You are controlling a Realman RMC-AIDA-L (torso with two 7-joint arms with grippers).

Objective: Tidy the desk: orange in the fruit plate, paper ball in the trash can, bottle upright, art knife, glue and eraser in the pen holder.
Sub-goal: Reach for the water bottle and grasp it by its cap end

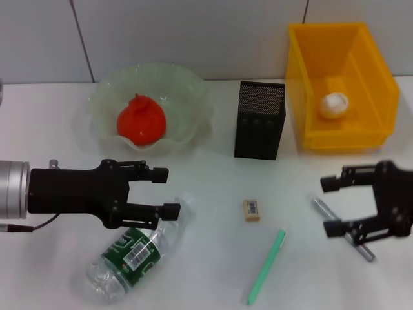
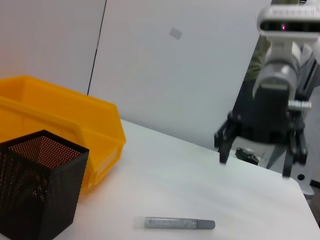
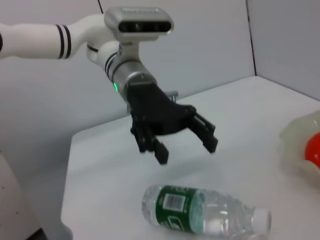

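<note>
**Bottle grab pending, roll and knock risks**

Left gripper [image 1: 169, 191] hovered over the neck end of the bottle [image 1: 132, 253], jaws spread wide, holding nothing. The bottle lay on its side on the bench [image 1: 213, 258], cap end under the jaws, label and barcode up. Right gripper [image 1: 330, 205] hung above a grey pen-like stick [image 1: 343, 230], jaws also wide and empty; probably the art knife or glue, could not tell which.

The orange [image 1: 141, 120] sat in the fruit plate [image 1: 103, 97] and the paper ball [image 1: 334, 104] in the trash can [image 1: 310, 58], so those looked done. The eraser [image 1: 251, 209] and a green pen-like item [image 1: 266, 266] lay loose in front of the pen holder [image 1: 259, 120].

Risks as judged:
- Round clear bottle could roll or squirt out if the jaws closed off-centre or near the tapered neck.
- Tipping it upright from a neck hold could let it swing and topple.
- A rolling bottle could hit the eraser nearby.
- The grey stick was thin and flat on the bench; jaws could scrape the surface or push it away.
</note>
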